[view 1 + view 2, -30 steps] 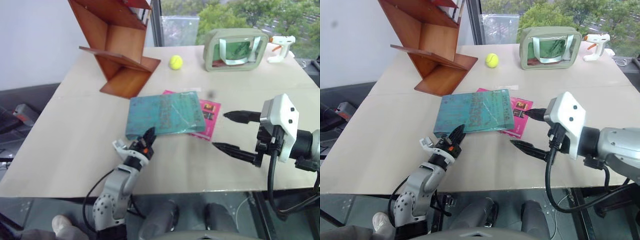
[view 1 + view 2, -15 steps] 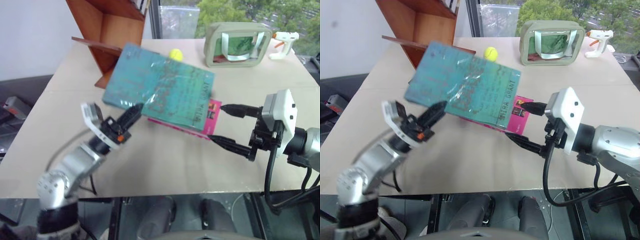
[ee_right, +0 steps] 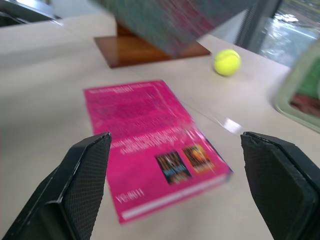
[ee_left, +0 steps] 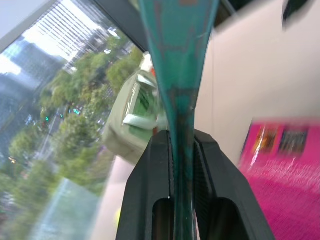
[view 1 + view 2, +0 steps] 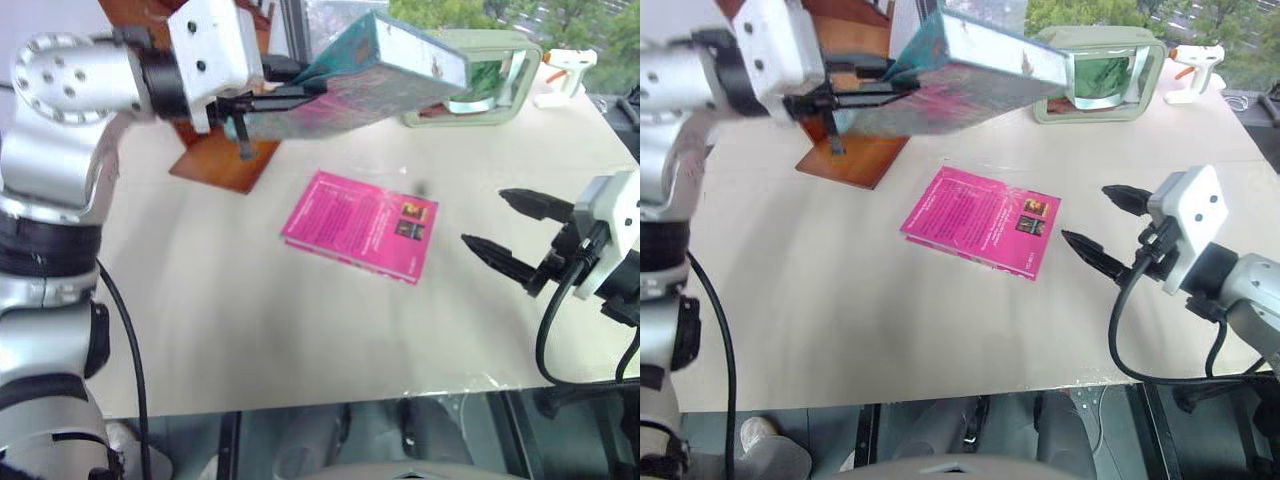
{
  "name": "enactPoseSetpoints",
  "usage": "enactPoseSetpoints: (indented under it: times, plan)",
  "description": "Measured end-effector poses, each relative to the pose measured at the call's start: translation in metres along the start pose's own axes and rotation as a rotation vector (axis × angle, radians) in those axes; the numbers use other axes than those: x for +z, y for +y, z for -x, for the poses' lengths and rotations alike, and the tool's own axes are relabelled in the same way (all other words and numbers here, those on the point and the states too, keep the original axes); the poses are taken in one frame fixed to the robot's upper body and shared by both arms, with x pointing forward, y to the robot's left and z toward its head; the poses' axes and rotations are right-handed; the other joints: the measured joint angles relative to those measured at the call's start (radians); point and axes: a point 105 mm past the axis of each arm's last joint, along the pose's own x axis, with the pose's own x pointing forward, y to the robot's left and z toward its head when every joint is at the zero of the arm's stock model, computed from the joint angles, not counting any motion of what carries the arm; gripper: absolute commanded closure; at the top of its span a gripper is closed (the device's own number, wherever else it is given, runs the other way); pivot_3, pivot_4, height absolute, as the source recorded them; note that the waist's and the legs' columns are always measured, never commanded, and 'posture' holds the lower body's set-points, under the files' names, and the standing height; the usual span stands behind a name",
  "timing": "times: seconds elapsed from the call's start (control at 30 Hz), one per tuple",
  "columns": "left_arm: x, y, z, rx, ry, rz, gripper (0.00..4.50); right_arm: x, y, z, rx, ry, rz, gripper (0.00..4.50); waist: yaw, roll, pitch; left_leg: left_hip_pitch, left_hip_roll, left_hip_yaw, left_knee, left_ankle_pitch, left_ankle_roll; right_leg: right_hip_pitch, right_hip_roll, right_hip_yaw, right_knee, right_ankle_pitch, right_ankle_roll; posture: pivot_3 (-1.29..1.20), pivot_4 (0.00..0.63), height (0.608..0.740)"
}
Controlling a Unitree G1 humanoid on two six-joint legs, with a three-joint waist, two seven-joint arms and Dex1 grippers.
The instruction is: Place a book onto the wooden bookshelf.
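From my head cameras, my left gripper (image 5: 262,98) is clamped on one edge of the book (image 5: 375,75) and holds it in the air above the table (image 5: 200,300), its long axis running out to my right from the fingers. The wooden bookshelf (image 5: 215,160) stands just behind and below that hand, so my left arm is the one to finish the job. A pink book (image 5: 360,225) lies flat on the table below; a grey-green bag (image 5: 1105,75), a tennis ball (image 3: 227,62) and a glue gun (image 5: 1195,70) sit farther back.

My left wrist camera shows both black fingers (image 4: 157,170) pinching the thin teal edge between them.

My right wrist camera shows my right gripper (image 3: 185,175) spread wide and empty, pointing at the pink book, well apart from the shelf
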Motion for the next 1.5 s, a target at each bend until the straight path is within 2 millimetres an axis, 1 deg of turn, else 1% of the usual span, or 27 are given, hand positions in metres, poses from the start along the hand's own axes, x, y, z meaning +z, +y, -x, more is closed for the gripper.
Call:
enactPoseSetpoints:
  times: [0.07,0.13,0.17,0.27,0.33,0.4,0.43,0.5,0.6,0.7,0.73,0.8,0.87,0.93,0.97,1.0,1.03,1.13,1.2,1.23,1.33,1.37,1.43,1.47,1.5]
  plan:
    - [-0.004,0.009,0.008,-0.033,0.094,-0.084,4.02,0.002,-0.001,-0.001,-0.007,-0.018,0.014,0.26,-0.020,0.000,0.000,-0.002,0.000,0.000,0.001,0.000,0.000,-0.002,0.000,0.000,0.001,0.000,0.000,0.00,0.150,0.740]
    - [-0.013,0.027,0.016,-0.049,0.202,-0.164,4.02,0.006,-0.003,-0.005,-0.003,-0.047,0.029,0.26,-0.030,-0.001,0.002,-0.002,-0.001,0.000,0.003,0.000,0.000,-0.002,0.001,0.000,0.003,0.001,0.001,0.00,0.150,0.740]
    - [-0.015,0.033,0.021,-0.048,0.232,-0.196,4.02,0.006,-0.003,-0.006,0.000,-0.053,0.034,0.26,-0.032,-0.001,0.002,-0.001,-0.001,0.000,0.004,0.000,0.000,-0.002,0.000,0.001,0.006,0.001,0.001,0.00,0.150,0.740]
    - [-0.021,0.046,0.034,-0.049,0.303,-0.274,4.02,0.003,-0.006,-0.008,0.000,-0.052,0.038,0.26,-0.032,-0.001,0.003,0.000,-0.001,0.000,0.006,0.000,0.000,-0.002,0.000,0.001,0.011,0.000,0.001,0.00,0.150,0.740]
    - [-0.030,0.052,0.044,-0.050,0.367,-0.316,4.02,0.003,-0.007,-0.011,0.005,-0.060,0.039,0.26,-0.034,-0.001,0.003,0.000,-0.001,0.001,0.007,0.000,0.000,-0.002,0.000,0.001,0.013,0.000,0.001,0.00,0.150,0.740]
    - [-0.041,0.056,0.055,-0.058,0.438,-0.353,4.02,0.006,-0.007,-0.016,0.017,-0.088,0.042,0.26,-0.037,-0.002,0.003,0.001,-0.001,0.001,0.009,0.000,0.000,-0.002,0.000,0.002,0.016,0.000,0.001,0.00,0.150,0.740]
    - [-0.050,0.057,0.060,-0.065,0.473,-0.366,4.02,0.010,-0.006,-0.020,0.028,-0.109,0.044,0.26,-0.039,-0.002,0.003,0.001,-0.001,0.001,0.010,0.000,0.000,-0.002,0.001,0.002,0.017,0.000,0.001,0.00,0.150,0.740]
    - [-0.067,0.051,0.066,-0.087,0.516,-0.362,4.02,0.016,-0.004,-0.024,0.044,-0.133,0.054,0.26,-0.041,-0.002,0.003,0.001,-0.001,0.001,0.011,0.000,0.000,-0.002,0.001,0.002,0.018,0.000,0.001,0.00,0.150,0.740]
    - [-0.103,0.037,0.078,-0.107,0.600,-0.290,4.02,0.025,-0.003,-0.029,0.057,-0.172,0.071,0.26,-0.043,-0.003,0.004,0.000,-0.001,0.001,0.015,0.000,0.000,-0.002,0.001,0.002,0.020,0.000,0.001,0.00,0.150,0.740]
    - [-0.132,0.023,0.088,-0.103,0.680,-0.222,4.02,0.044,-0.003,-0.035,0.065,-0.230,0.113,0.26,-0.045,-0.007,0.007,-0.003,-0.002,-0.001,0.019,0.000,0.001,-0.003,0.001,0.000,0.021,0.001,0.001,0.00,0.150,0.740]
    - [-0.134,0.022,0.088,-0.104,0.684,-0.217,4.02,0.046,-0.003,-0.035,0.065,-0.236,0.119,0.26,-0.045,-0.007,0.007,-0.004,-0.003,-0.001,0.020,0.000,0.001,-0.003,0.001,0.000,0.021,0.001,0.001,0.00,0.150,0.740]
    - [-0.138,0.026,0.089,-0.066,0.705,-0.235,4.02,0.054,-0.001,-0.039,0.073,-0.254,0.133,0.26,-0.043,-0.008,0.008,-0.007,-0.003,-0.003,0.023,0.000,0.001,-0.004,0.001,-0.003,0.022,0.001,0.002,0.00,0.150,0.740]
    - [-0.141,0.031,0.084,-0.036,0.714,-0.260,4.02,0.063,0.003,-0.044,0.092,-0.281,0.150,0.26,-0.041,-0.008,0.008,-0.007,-0.004,-0.003,0.024,0.000,0.001,-0.005,-0.001,-0.003,0.024,0.001,0.002,0.00,0.150,0.740]
    - [-0.145,0.030,0.082,-0.014,0.722,-0.262,3.42,0.068,0.006,-0.048,0.110,-0.292,0.157,0.26,-0.042,-0.008,0.008,-0.007,-0.004,-0.003,0.025,0.000,0.001,-0.005,-0.001,-0.003,0.027,0.001,0.002,0.00,0.150,0.740]
    - [-0.149,0.029,0.085,-0.006,0.736,-0.245,3.11,0.068,0.007,-0.049,0.117,-0.292,0.156,0.26,-0.043,-0.008,0.008,-0.006,-0.004,-0.003,0.026,0.000,0.001,-0.005,-0.001,-0.002,0.029,0.001,0.002,0.00,0.150,0.740]
    - [-0.153,0.026,0.088,-0.001,0.753,-0.218,2.67,0.068,0.008,-0.050,0.120,-0.289,0.156,0.26,-0.044,-0.008,0.008,-0.006,-0.004,-0.003,0.026,0.000,0.000,-0.005,-0.001,-0.002,0.031,0.001,0.002,0.00,0.150,0.740]
    - [-0.157,0.023,0.091,-0.001,0.768,-0.193,2.14,0.066,0.008,-0.050,0.122,-0.282,0.153,0.26,-0.046,-0.009,0.008,-0.006,-0.004,-0.003,0.027,0.000,0.000,-0.006,0.000,-0.002,0.032,0.001,0.002,0.00,0.150,0.740]
    - [-0.160,0.022,0.095,0.005,0.780,-0.172,0.60,0.065,0.010,-0.052,0.131,-0.272,0.151,0.26,-0.047,-0.009,0.008,-0.006,-0.004,-0.003,0.029,0.000,0.000,-0.006,0.000,-0.002,0.034,0.001,0.002,0.00,0.150,0.740]
    - [-0.156,0.022,0.100,0.035,0.739,-0.123,0.60,0.066,0.010,-0.052,0.136,-0.275,0.155,0.26,-0.049,-0.009,0.008,-0.007,-0.004,-0.002,0.031,0.000,0.000,-0.007,0.000,-0.002,0.034,0.001,0.002,0.00,0.150,0.740]
    - [-0.152,0.022,0.102,0.067,0.688,-0.076,0.60,0.067,0.011,-0.052,0.140,-0.277,0.157,0.26,-0.051,-0.009,0.008,-0.007,-0.004,-0.002,0.032,0.000,0.000,-0.007,0.000,-0.001,0.034,0.001,0.002,0.00,0.150,0.740]
    - [-0.141,0.018,0.110,0.140,0.509,0.122,0.60,0.065,0.010,-0.053,0.156,-0.273,0.151,0.26,-0.056,-0.008,0.008,-0.010,-0.005,-0.003,0.036,0.000,0.001,-0.009,0.000,-0.002,0.035,0.001,0.002,0.00,0.150,0.740]
    - [-0.137,0.014,0.112,0.150,0.432,0.207,0.60,0.064,0.010,-0.053,0.165,-0.272,0.147,0.26,-0.058,-0.008,0.008,-0.011,-0.005,-0.003,0.037,0.000,0.001,-0.009,0.000,-0.003,0.036,0.001,0.002,0.00,0.150,0.740]
    - [-0.129,0.003,0.116,0.142,0.339,0.299,0.60,0.065,0.009,-0.052,0.177,-0.275,0.142,0.26,-0.067,-0.008,0.008,-0.011,-0.005,-0.003,0.037,0.000,0.001,-0.009,-0.001,-0.001,0.037,0.001,0.002,0.00,0.150,0.740]
    - [-0.121,-0.009,0.119,0.143,0.283,0.369,0.60,0.067,0.008,-0.051,0.189,-0.280,0.139,0.26,-0.074,-0.006,0.008,-0.010,-0.004,-0.003,0.036,0.000,0.001,-0.009,-0.001,0.000,0.036,0.001,0.002,0.00,0.150,0.740]
    - [-0.112,-0.020,0.113,0.130,0.218,0.450,0.60,0.068,0.003,-0.048,0.180,-0.282,0.139,0.26,-0.076,-0.006,0.009,-0.010,-0.004,-0.002,0.038,-0.001,0.001,-0.009,-0.001,0.000,0.038,0.001,0.002,0.00,0.150,0.740]
